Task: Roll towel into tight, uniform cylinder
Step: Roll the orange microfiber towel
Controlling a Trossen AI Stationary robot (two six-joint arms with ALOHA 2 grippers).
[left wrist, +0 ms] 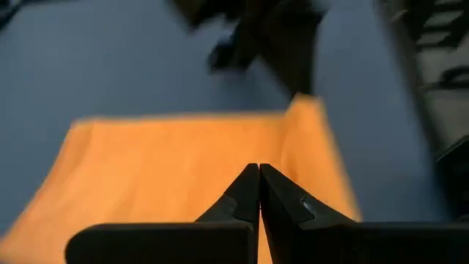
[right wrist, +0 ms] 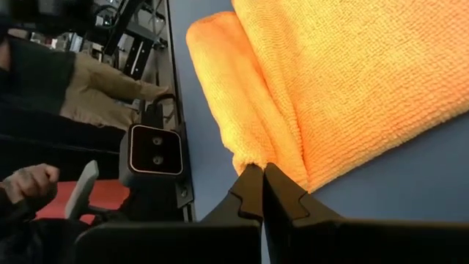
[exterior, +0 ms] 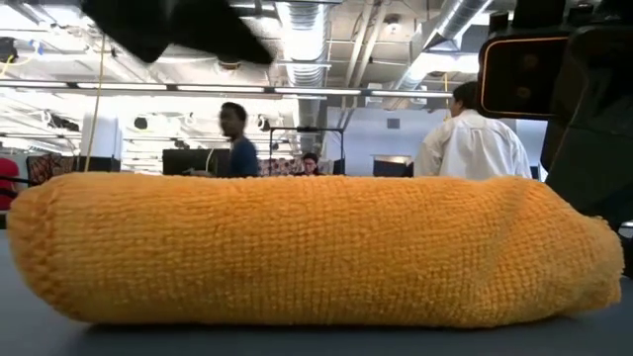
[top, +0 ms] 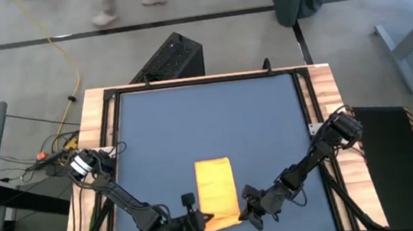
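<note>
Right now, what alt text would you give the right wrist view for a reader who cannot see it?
The right gripper, fingers shut, meets the corner of a yellow towel whose near edge is rolled up on the blue table. Beyond the table edge a small camera module shows, with a person's hand farther off.

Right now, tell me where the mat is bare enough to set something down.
Free: the far half of the mat, from the towel back to the far rail, plus the strips either side of the towel's far end. Crowded: the near edge, where the left gripper and right gripper, both shut, flank the rolled end.
</note>
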